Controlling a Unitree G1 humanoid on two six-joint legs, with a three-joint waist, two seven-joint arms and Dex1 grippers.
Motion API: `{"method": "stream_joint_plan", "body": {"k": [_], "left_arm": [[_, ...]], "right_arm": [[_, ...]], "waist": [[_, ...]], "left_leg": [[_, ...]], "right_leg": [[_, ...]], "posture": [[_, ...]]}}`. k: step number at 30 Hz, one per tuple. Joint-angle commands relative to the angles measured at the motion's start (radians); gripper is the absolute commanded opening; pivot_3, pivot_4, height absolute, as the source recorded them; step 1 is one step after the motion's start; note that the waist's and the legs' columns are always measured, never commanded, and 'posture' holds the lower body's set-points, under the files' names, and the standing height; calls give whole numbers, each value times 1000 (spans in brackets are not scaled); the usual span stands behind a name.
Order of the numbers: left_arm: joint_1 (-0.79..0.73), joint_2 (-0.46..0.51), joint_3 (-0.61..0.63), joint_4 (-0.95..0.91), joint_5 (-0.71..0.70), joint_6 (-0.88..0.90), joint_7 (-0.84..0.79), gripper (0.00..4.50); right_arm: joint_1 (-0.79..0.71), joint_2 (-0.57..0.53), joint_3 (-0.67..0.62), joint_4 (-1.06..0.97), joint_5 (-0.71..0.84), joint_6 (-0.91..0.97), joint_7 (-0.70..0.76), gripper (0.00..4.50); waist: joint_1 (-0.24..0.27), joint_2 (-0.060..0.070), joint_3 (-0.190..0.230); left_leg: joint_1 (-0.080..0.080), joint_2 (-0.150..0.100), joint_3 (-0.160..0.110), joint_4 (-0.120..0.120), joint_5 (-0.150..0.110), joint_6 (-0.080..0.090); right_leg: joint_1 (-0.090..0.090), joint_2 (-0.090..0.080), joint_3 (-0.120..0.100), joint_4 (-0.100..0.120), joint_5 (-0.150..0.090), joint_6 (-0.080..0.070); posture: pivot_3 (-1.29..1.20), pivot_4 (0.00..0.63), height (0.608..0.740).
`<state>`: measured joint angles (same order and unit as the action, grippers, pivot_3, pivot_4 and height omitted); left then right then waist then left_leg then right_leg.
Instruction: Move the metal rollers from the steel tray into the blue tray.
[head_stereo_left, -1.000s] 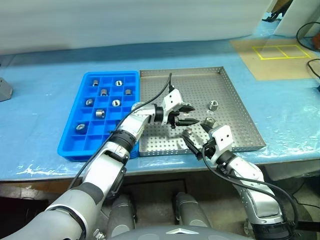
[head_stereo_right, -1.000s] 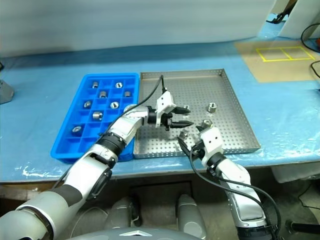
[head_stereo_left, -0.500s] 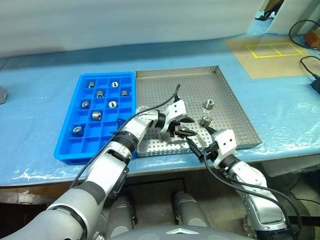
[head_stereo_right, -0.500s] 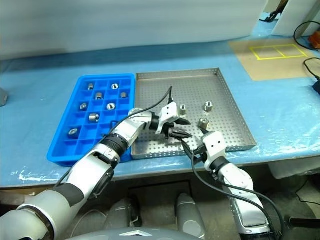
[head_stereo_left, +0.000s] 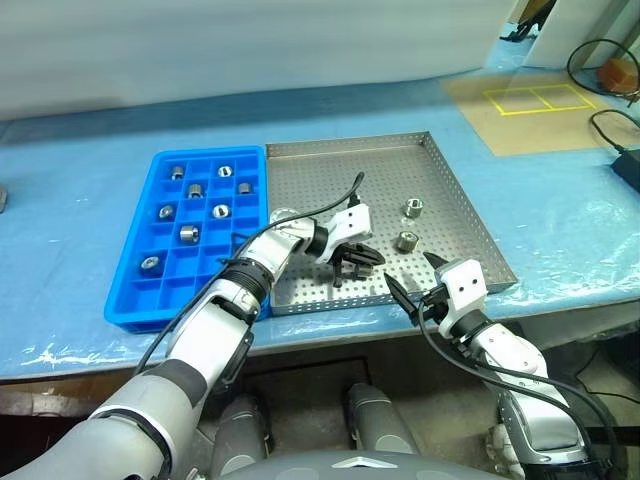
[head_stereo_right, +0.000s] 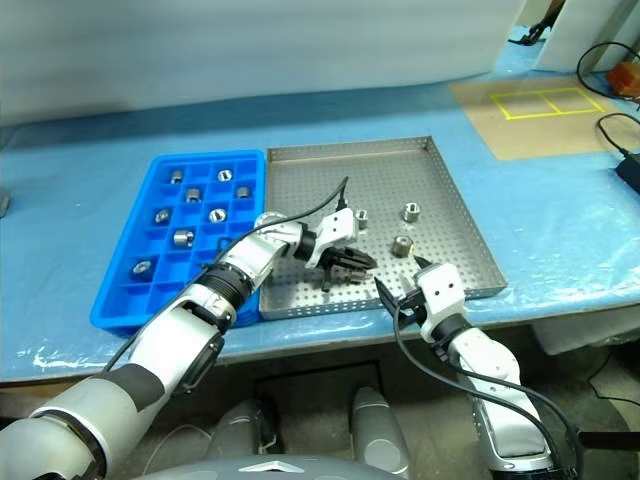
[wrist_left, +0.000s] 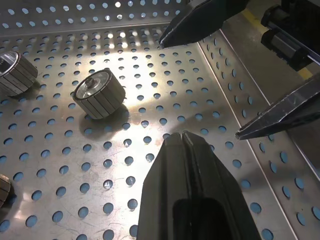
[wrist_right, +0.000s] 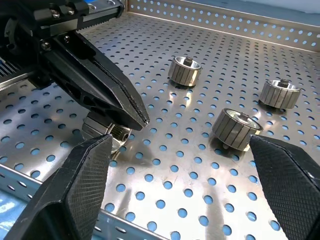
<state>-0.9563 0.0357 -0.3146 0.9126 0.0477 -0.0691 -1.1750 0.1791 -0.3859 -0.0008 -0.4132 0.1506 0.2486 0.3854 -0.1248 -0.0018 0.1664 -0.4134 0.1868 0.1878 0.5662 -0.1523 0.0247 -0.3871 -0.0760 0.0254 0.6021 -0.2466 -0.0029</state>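
The left claw (head_stereo_right: 345, 268) is closed with its tips pressed together and empty, low over the steel tray (head_stereo_right: 440, 200) near its front edge, with one roller (wrist_right: 107, 131) just beside its tips. The right claw (head_stereo_right: 400, 290) stands fully open and empty at the tray's front rim, facing three more rollers (wrist_right: 236, 128) that lie apart on the perforated floor. The blue tray (head_stereo_right: 130, 300) touches the steel tray's left edge on the surface (head_stereo_right: 560, 190) and holds eight rollers in separate compartments.
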Motion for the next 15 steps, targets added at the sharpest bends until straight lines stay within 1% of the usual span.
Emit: {"method": "stream_joint_plan", "body": {"k": [1,4,5,7,8,12,15], "left_arm": [[6,-6,3,7,7,5,20,31],[4,-8,19,-6,-11,-4,21,628],[4,-8,20,-10,-13,-5,20,905],[-6,-5,14,-3,2,-23,40,1589],[-12,-5,11,1,2,-15,25,1942],[-25,-2,-1,8,11,-10,-1,1942],[-27,2,-5,-31,-2,34,-58,1942]], "right_arm": [[17,-15,-14,-19,-21,7,-4,4500],[16,-26,-10,-20,-25,11,1,4500],[16,-30,-9,-21,-26,12,3,4500],[16,-40,7,-20,-34,16,9,4500],[17,-43,18,-18,-40,18,12,4500],[28,-43,56,-7,-57,23,13,4500],[41,-35,100,16,-67,21,26,4500]], "waist": [[-1,0,0],[-3,0,0],[-3,0,0],[-3,0,0],[-3,0,0],[-3,0,0],[-5,0,0]], "left_leg": [[0,0,0,0,0,0],[-1,0,0,0,0,0],[-1,0,0,-1,0,0],[-2,0,0,-1,0,0],[-3,0,0,-1,0,0],[-4,0,0,-1,0,0],[-3,0,0,-1,0,0]], "right_leg": [[0,0,0,0,0,0],[-1,0,0,0,0,0],[-1,0,0,0,0,0],[-2,0,0,-1,0,0],[-3,0,0,-1,0,0],[-4,0,0,-1,0,0],[-4,0,0,-1,0,0]], "posture": [[-602,150,740],[-599,150,740],[-597,150,740],[-593,150,740],[-593,150,740],[-590,150,740],[-589,150,740]]}}
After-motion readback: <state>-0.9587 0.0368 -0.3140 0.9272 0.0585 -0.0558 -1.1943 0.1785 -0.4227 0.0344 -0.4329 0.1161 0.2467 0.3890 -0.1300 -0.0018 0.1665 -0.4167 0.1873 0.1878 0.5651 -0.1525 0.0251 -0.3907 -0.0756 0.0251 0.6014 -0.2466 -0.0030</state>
